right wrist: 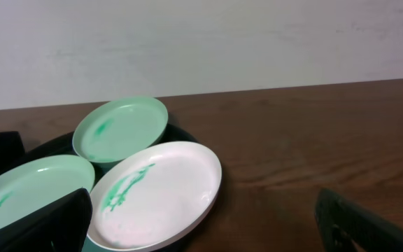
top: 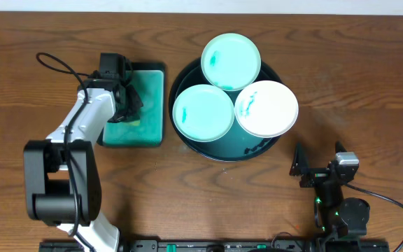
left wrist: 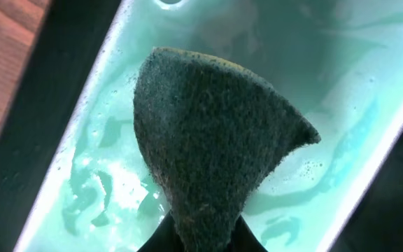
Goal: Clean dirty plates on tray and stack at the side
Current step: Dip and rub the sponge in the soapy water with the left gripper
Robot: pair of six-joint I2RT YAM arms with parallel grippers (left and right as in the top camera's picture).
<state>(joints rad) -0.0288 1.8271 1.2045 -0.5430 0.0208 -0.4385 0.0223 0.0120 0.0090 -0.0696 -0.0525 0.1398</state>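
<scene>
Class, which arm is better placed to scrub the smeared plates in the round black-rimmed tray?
Left. The left gripper holds the dark green scouring sponge over the rectangular teal tray, beside the small round plates; the right gripper is open, empty.

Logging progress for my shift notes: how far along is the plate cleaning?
Done: nothing; no plate is stacked on the tabletop. In hand: the left end effector grips a sponge over the rectangular teal tray. Left: both mint plates and the white plate lie in the round tray, smears showing; the right end effector is open.
</scene>
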